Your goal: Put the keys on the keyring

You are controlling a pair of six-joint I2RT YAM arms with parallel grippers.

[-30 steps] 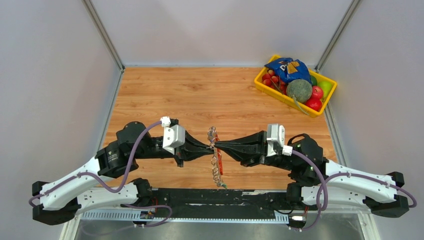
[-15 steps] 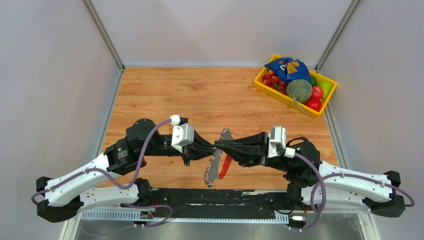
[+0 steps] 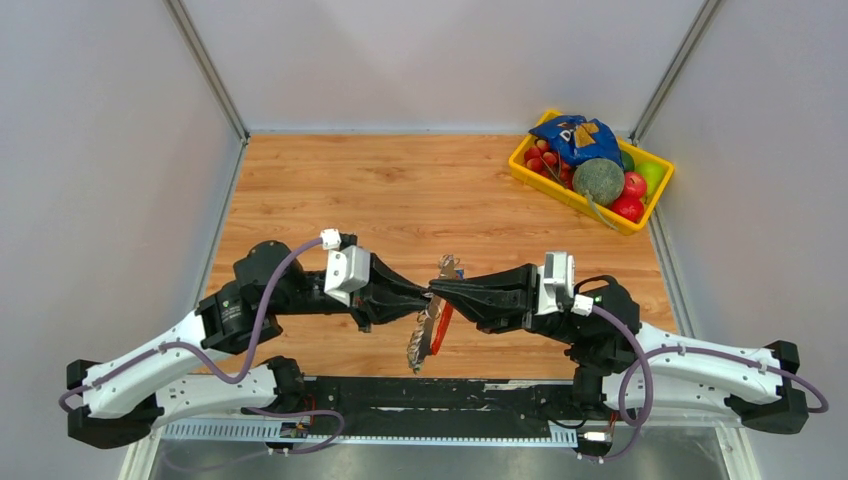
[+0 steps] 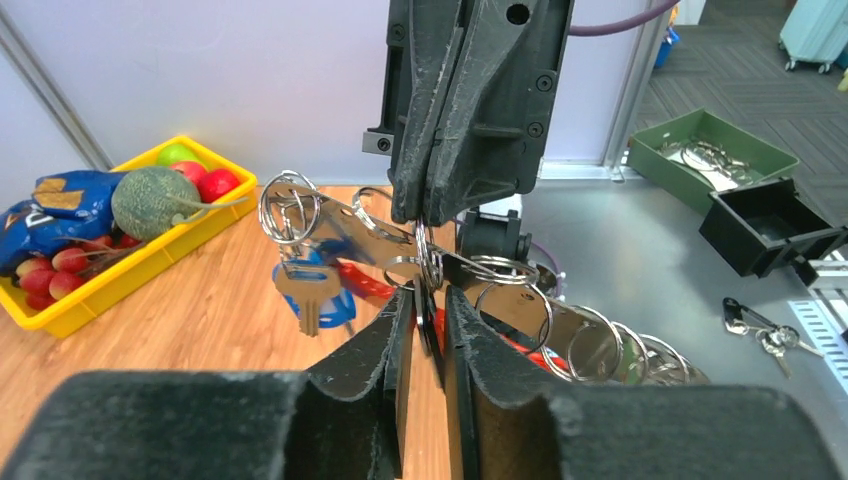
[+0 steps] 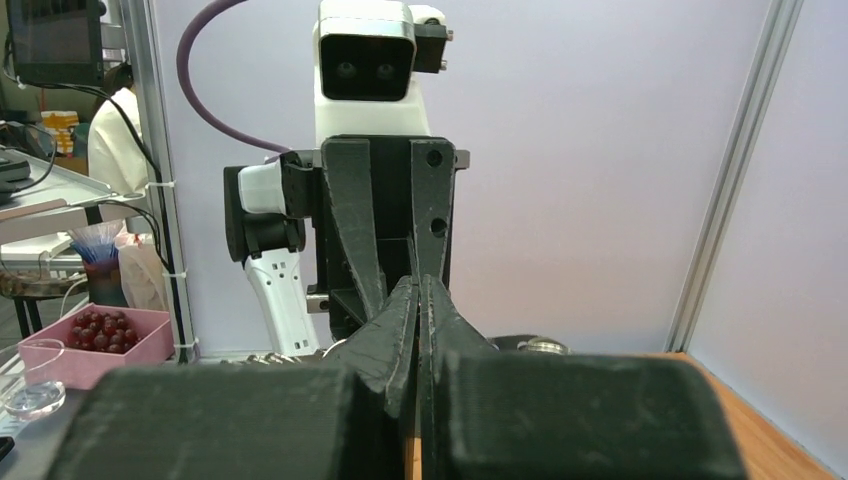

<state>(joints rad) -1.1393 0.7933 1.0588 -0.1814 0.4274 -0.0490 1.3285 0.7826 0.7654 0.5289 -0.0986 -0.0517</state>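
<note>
The keyring hangs in the air between both grippers: a grey strap (image 3: 424, 338) with a red strip (image 3: 442, 330), seen in the left wrist view (image 4: 545, 318) lined with several silver rings. A blue-headed key (image 4: 335, 308) and a plain metal key (image 4: 306, 292) dangle from the ring at its far end (image 4: 290, 208). My right gripper (image 3: 438, 290) is shut on a ring (image 4: 428, 262) at mid-strap; it comes down from above in the left wrist view (image 4: 428, 215). My left gripper (image 3: 424, 294) meets it tip to tip, slightly open around the thin black-headed key (image 4: 430, 322), just under that ring.
A yellow bin (image 3: 560, 194) with fruit, a melon and a blue bag stands at the back right corner. Beyond the table, the left wrist view shows a green tray (image 4: 660, 150), a black box (image 4: 765, 225) and spare keys (image 4: 765, 332).
The strap hung straight down a second ago; now it is tilted, its top end swung right and its tail left. The left arm moved right, then back left. The right gripper barely moved.
</note>
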